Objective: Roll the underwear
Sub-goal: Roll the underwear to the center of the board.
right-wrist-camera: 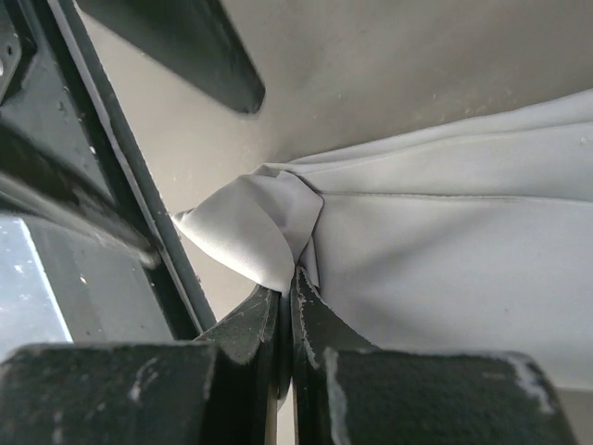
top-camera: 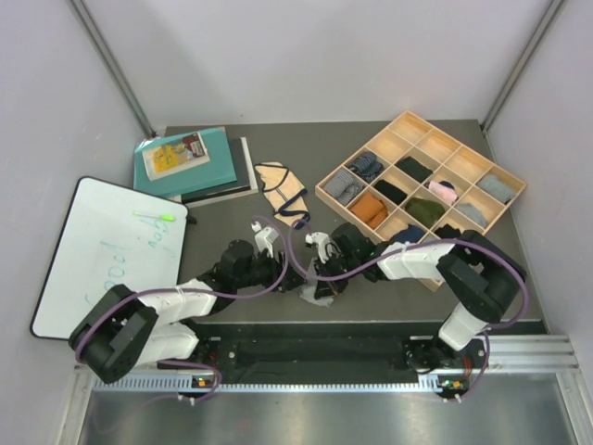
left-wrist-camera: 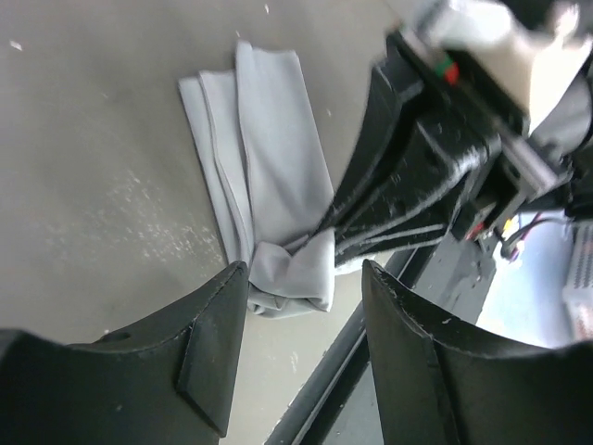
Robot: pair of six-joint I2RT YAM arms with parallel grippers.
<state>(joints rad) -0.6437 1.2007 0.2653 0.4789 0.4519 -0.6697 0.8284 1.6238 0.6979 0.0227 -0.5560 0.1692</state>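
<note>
The right gripper [right-wrist-camera: 287,283] pinches the grey underwear's [right-wrist-camera: 445,269] near end. The left gripper [left-wrist-camera: 301,278] hovers spread just beside it.

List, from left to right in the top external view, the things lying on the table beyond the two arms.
whiteboard → stack of books → beige underwear with navy edging → wooden compartment tray holding rolled socks and cloths
</note>
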